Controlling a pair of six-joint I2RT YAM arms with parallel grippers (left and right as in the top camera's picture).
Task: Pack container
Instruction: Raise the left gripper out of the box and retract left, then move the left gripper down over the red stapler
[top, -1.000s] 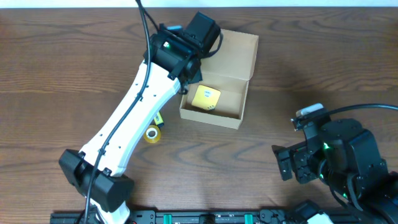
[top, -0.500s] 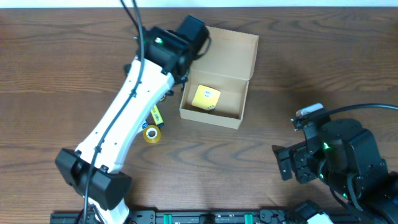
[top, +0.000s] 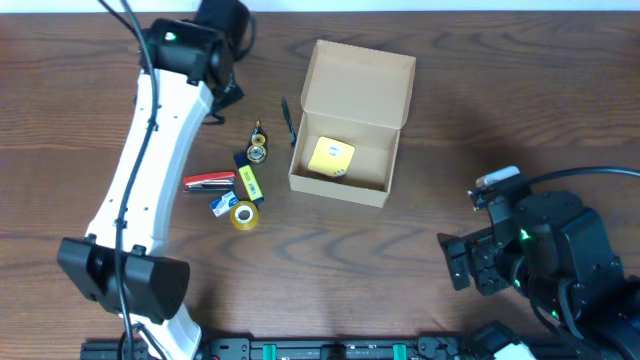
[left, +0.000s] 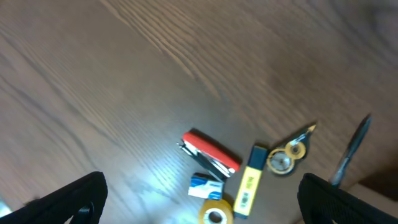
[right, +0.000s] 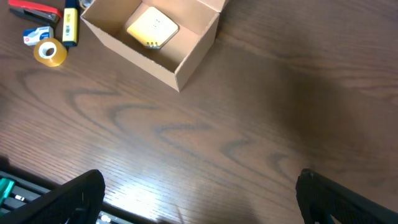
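The tan cardboard container (top: 375, 158) stands open at the table's middle, flap lid tilted back, with a pale yellow pad (top: 330, 157) inside; both show in the right wrist view (right: 186, 53), pad (right: 152, 26). Left of it lie a red stapler (top: 207, 181), yellow highlighter (top: 248, 182), tape roll (top: 244, 215), small blue box (top: 222, 204), brass keyring (top: 257, 152) and dark pen (top: 288, 122). My left gripper (left: 200, 198) is open and empty, high above these items at the far left. My right gripper (right: 198, 194) is open and empty at the front right.
The left wrist view shows the stapler (left: 210, 154), highlighter (left: 249, 185), tape roll (left: 216, 214), blue box (left: 206, 186), keyring (left: 281, 160) and pen (left: 351, 149) on the wood table. A black rail (top: 330, 350) runs along the front edge.
My left arm has swung left and back, away from the container, uncovering the stationery items. The right arm has not moved.
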